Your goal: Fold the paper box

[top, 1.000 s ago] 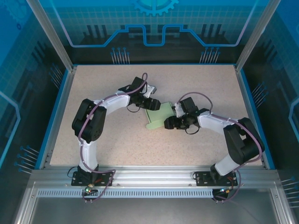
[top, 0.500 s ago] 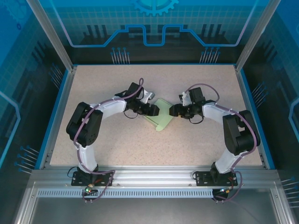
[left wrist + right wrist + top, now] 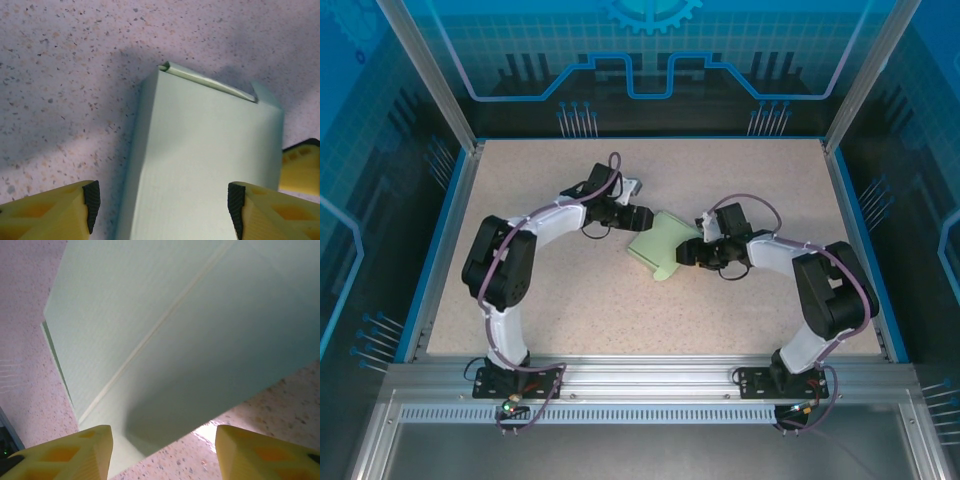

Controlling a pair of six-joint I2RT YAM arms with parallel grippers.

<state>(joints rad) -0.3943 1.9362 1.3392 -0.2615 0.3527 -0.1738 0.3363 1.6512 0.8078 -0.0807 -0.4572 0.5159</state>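
The paper box (image 3: 658, 246) is a pale mint-green flat card box lying near the middle of the table. My left gripper (image 3: 640, 215) is at its far left end, open. In the left wrist view the box (image 3: 205, 160) runs away from the gripper (image 3: 162, 206), whose black pads (image 3: 91, 206) stand wide apart over its near end; the left pad is clear of the box's edge. My right gripper (image 3: 686, 253) is at the box's right side, open. In the right wrist view the gripper (image 3: 162, 450) faces a box (image 3: 175, 330) corner, and the fingers are not touching the card.
The speckled table (image 3: 570, 310) has a raised blue rim (image 3: 440, 250) and metal frame posts (image 3: 430, 75) at its corners. One yellow finger of my right gripper (image 3: 301, 170) shows just past the box's right edge in the left wrist view.
The left gripper has drawn back toward the far left. The right gripper has moved nearer and closed a little. The box now shows more of its top.
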